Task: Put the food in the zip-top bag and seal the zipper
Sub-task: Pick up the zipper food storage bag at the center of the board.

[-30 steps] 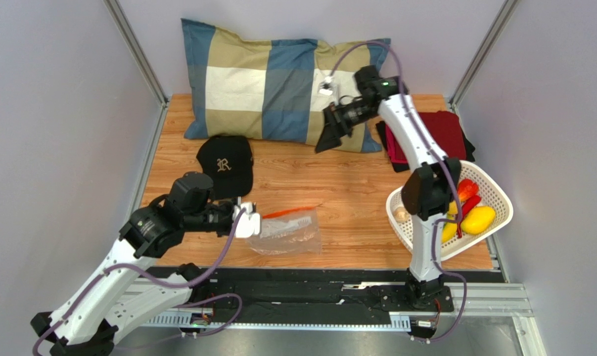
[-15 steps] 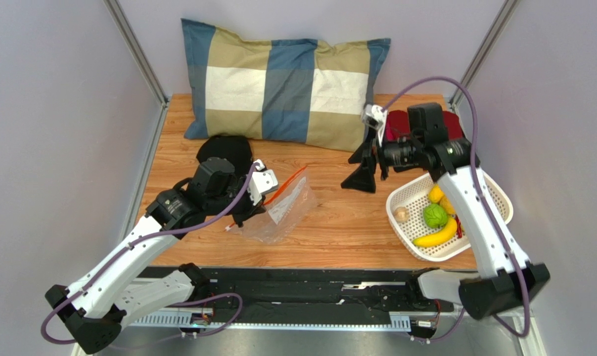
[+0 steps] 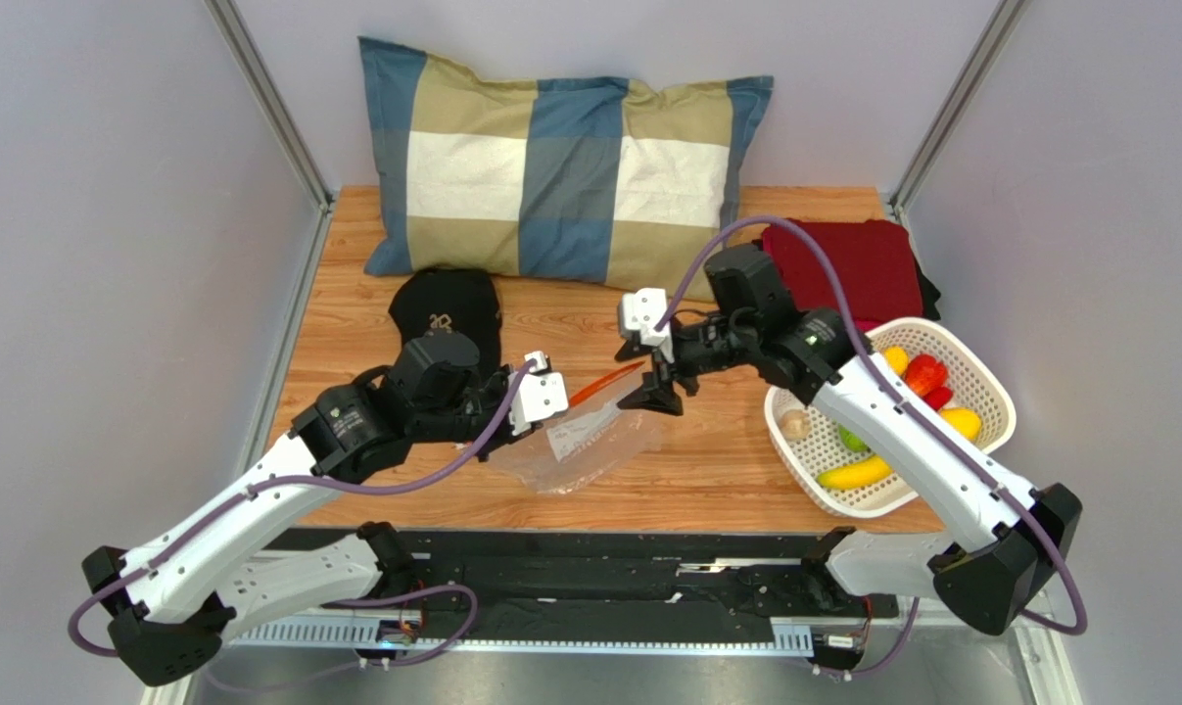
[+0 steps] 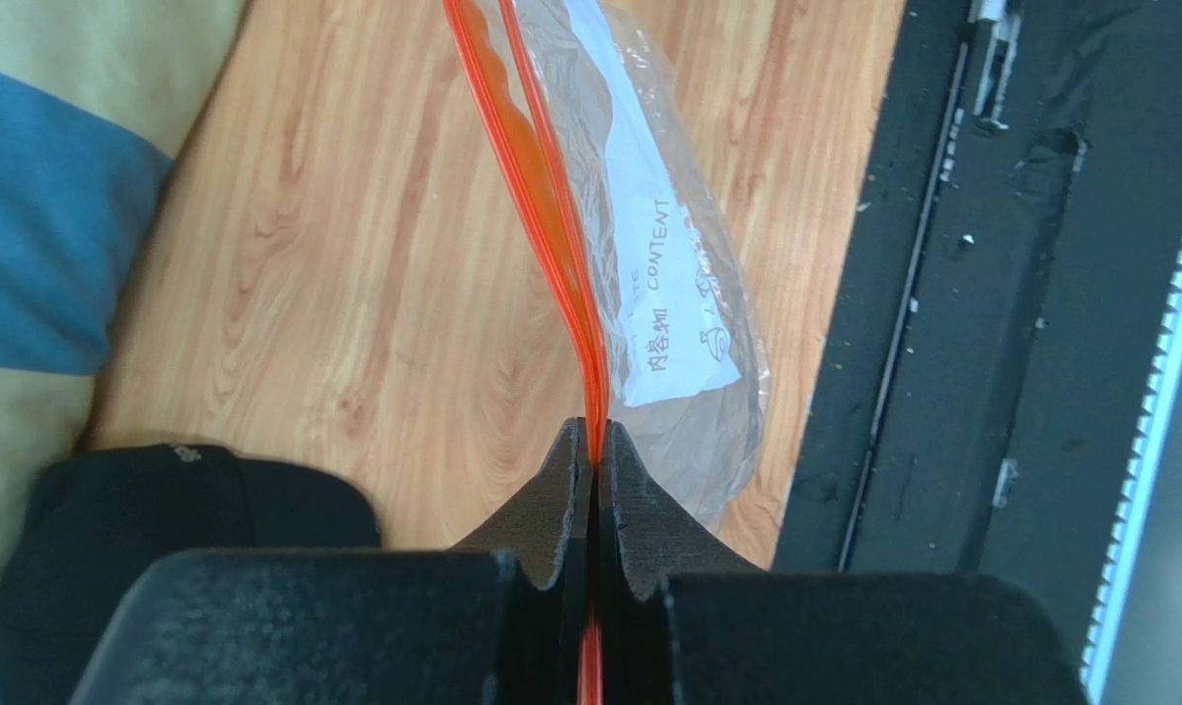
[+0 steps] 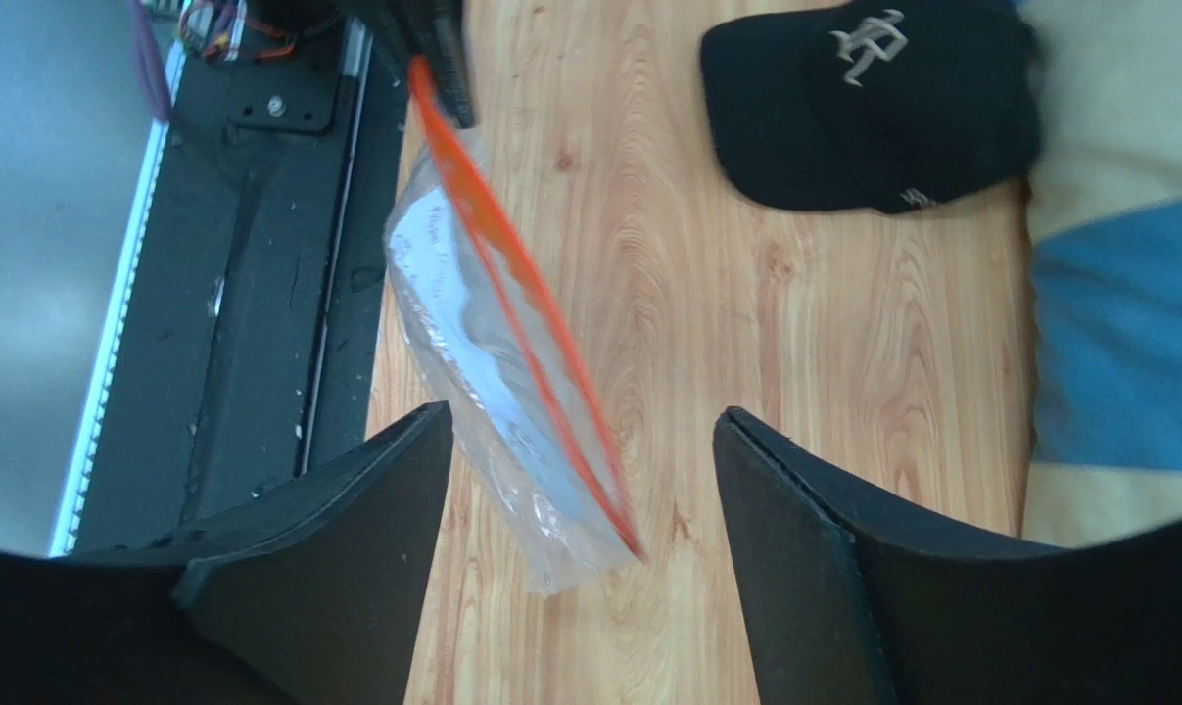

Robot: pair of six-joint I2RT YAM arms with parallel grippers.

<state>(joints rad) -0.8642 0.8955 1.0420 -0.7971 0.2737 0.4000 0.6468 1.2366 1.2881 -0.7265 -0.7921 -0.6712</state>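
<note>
Fingers [image 4: 545, 514] on left gripper [image 4: 597, 441] are clenched tight on one end of the zipper [image 4: 589, 375]. They hold the zip-top bag [image 4: 655, 221] by that orange strip over the counter [image 4: 332, 294], toward its front edge, between the two arms. Right gripper [image 5: 582, 500] has its fingers [image 5: 339, 558] spread wide, straddling the bag's far end, and does not touch it. Food [image 3: 859, 473] all sits in white basket [image 3: 994, 389] at far right, none bagged.

Risks:
- The two orange strips part only a little away from the left grip. If the right fingers close across both, the mouth gets pinched shut instead of opened.
- The left hold is on a thin strip only, so a sideways tug from the right arm could slip it out and drop the bag flat.
- The bag is limp and crinkly, so the mouth may collapse before any food arrives.

Writing: white label [image 4: 655, 294] on the bag reads "CONTENT"; other marks beside it are too small to read. Black cap [image 5: 869, 96] carries a pale embroidered emblem, a stylized letter R.
</note>
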